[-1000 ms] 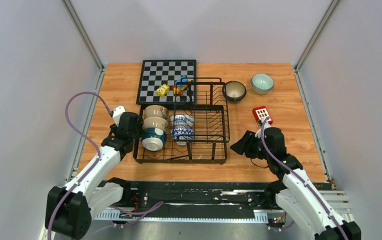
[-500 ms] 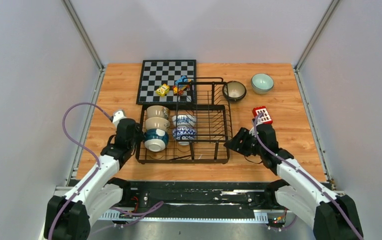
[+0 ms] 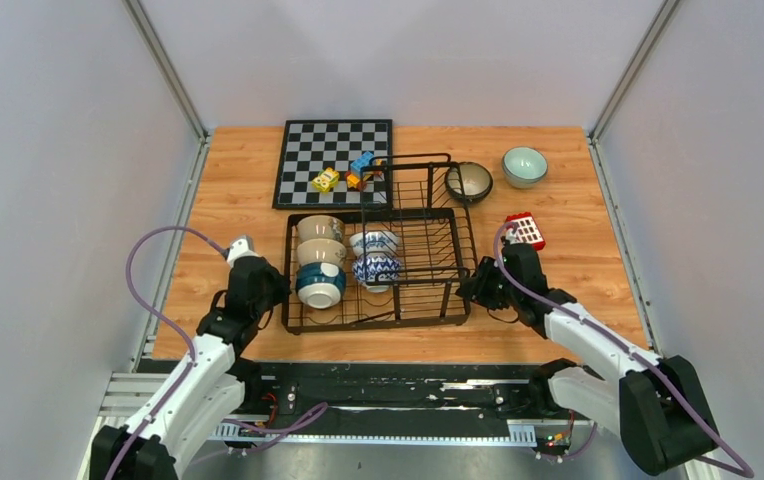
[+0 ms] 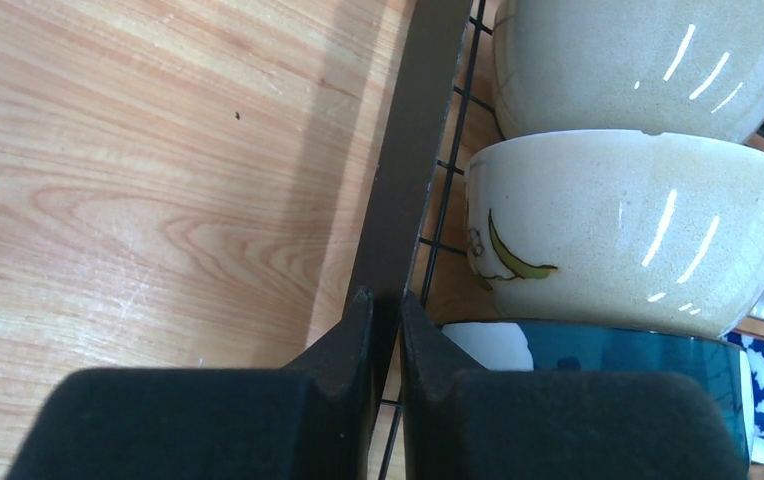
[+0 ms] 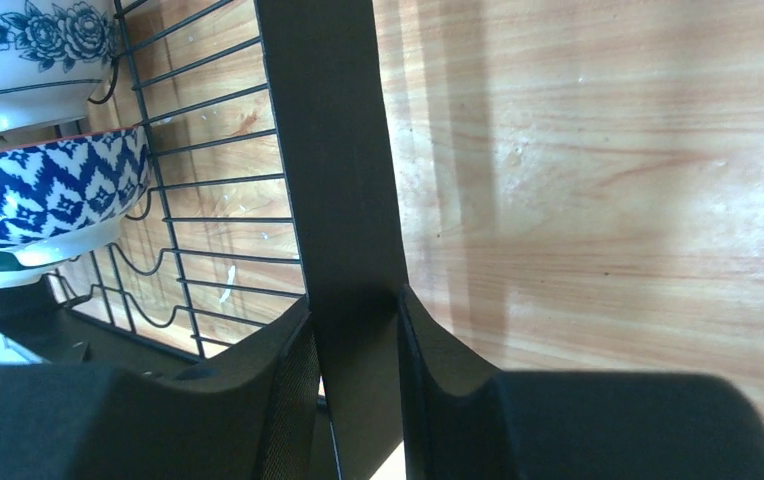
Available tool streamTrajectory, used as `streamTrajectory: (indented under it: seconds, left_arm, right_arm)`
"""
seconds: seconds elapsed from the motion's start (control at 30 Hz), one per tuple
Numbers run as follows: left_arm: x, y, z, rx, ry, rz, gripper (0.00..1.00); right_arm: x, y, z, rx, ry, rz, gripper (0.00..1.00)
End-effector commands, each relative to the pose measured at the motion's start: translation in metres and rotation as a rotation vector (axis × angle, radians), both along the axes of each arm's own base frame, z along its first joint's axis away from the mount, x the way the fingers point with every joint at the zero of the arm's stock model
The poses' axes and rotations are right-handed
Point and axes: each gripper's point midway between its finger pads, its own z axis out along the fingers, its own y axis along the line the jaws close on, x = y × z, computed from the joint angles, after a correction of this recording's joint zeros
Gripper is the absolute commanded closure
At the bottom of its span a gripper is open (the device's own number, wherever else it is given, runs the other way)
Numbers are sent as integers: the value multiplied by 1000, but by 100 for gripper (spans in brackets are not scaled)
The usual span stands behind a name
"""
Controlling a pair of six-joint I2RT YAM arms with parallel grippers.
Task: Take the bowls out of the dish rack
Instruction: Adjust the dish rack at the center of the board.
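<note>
The black wire dish rack [image 3: 378, 322] sits mid-table. Along its left side stand two beige bowls [image 3: 318, 228] and a teal bowl [image 3: 320, 285]; beside them are two blue-and-white patterned bowls [image 3: 375, 268]. A dark bowl [image 3: 469, 181] and a pale mint bowl [image 3: 524, 165] rest on the table behind the rack's right end. My left gripper [image 3: 278, 290] [image 4: 386, 310] is shut on the rack's left rim [image 4: 413, 150], next to a beige bowl [image 4: 628, 230]. My right gripper [image 3: 468, 290] [image 5: 353, 320] is shut on the right rim [image 5: 328, 150].
A black-and-white chessboard [image 3: 308, 150] with small coloured toy blocks [image 3: 326, 180] lies at the back, touching the rack's far corner. A small red-and-white object [image 3: 524, 230] lies just behind my right arm. Metal frame posts and grey walls border the wooden table [image 3: 238, 200].
Both grippers have closed onto the rack's side rims. The left arm has drawn back slightly toward its base, and the rack with its bowls has shifted slightly right.
</note>
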Motion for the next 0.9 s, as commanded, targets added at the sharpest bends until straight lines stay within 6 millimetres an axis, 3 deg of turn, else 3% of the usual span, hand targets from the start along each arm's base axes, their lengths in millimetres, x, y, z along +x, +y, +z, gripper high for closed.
streamTrajectory:
  seconds: [0.0,0.23,0.4,0.63,0.73,0.87]
  left_arm:
    - [-32,-33,-17,-140,106,-131,96]
    - [-44,-44,-15,-159,101,-183,100]
    - [-48,-50,-14,-167,104,-201,100]
    - [-41,-42,-4,-124,68,-169,98]
    - [-38,-39,1,-100,63,-163,86]
    - [-35,-32,11,-57,57,-148,55]
  right_arm:
    - [-1,1,-5,-42,20,26,70]
    - [-3,-15,-6,-120,14,-8,68]
    - [-5,-24,3,-151,4,-32,55]
    - [-21,-40,30,-176,-22,-75,42]
    - [-32,-48,41,-176,-40,-103,40]
    - [-47,-58,54,-161,-57,-143,39]
